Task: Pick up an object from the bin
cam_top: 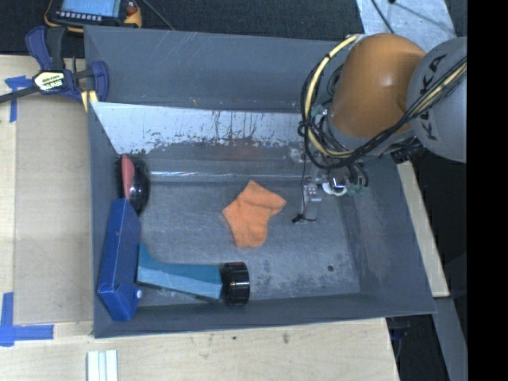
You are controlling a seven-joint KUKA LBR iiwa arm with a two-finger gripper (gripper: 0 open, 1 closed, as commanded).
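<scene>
A crumpled orange cloth (252, 214) lies near the middle of the bin floor. My gripper (308, 207) hangs just to its right, its tip a short way off the cloth's right edge and close to the floor. Nothing shows between the fingers, and I cannot make out how they stand. Along the front wall lies a light-blue tube with a black cap (194, 282).
A dark blue flat box (117, 258) leans along the left wall, and a red and black rounded object (132, 182) sits above it. The arm with its orange cover and cables comes in over the bin's right back corner.
</scene>
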